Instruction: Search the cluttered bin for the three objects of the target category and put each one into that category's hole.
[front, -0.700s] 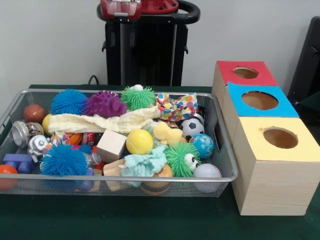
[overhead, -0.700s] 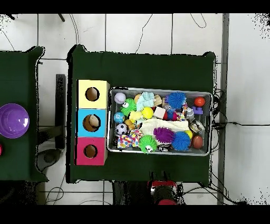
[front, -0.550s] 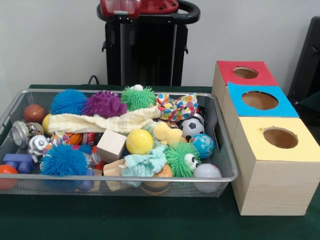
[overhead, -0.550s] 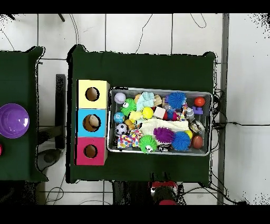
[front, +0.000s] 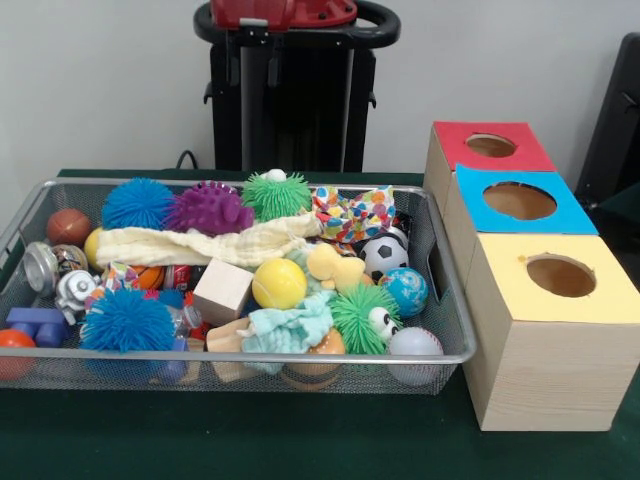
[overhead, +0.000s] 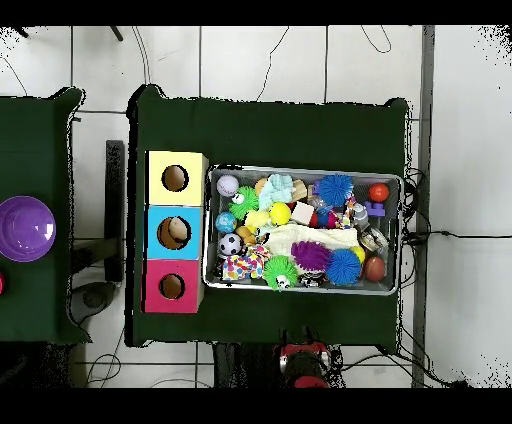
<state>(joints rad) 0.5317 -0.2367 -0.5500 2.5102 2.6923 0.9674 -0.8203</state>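
A wire mesh bin (front: 300, 357) (overhead: 212, 279) on the green table holds a heap of toys. Among them are a soccer ball (front: 383, 254) (overhead: 230, 244), a yellow ball (front: 278, 283) (overhead: 280, 213), a blue-green globe ball (front: 404, 290), a white ball (front: 414, 345) (overhead: 228, 185), spiky blue (front: 127, 320), purple (front: 208, 209) and green (front: 276, 194) balls, a wooden cube (front: 223, 290) and cloths. Beside the bin stand three boxes with round holes: red (front: 490, 146) (overhead: 171, 286), blue (front: 520, 201) (overhead: 173, 233) and yellow (front: 560, 276) (overhead: 175, 178). Only the arm's red gripper shows.
A black pedestal (front: 290, 95) rises behind the bin. A second green table at the overhead view's left carries a purple bowl (overhead: 24, 228). A black block (front: 612, 110) stands behind the boxes. Cables lie on the tiled floor.
The red gripper at the top edge of the front view has shifted slightly to the right. The bin's contents and the boxes have not moved.
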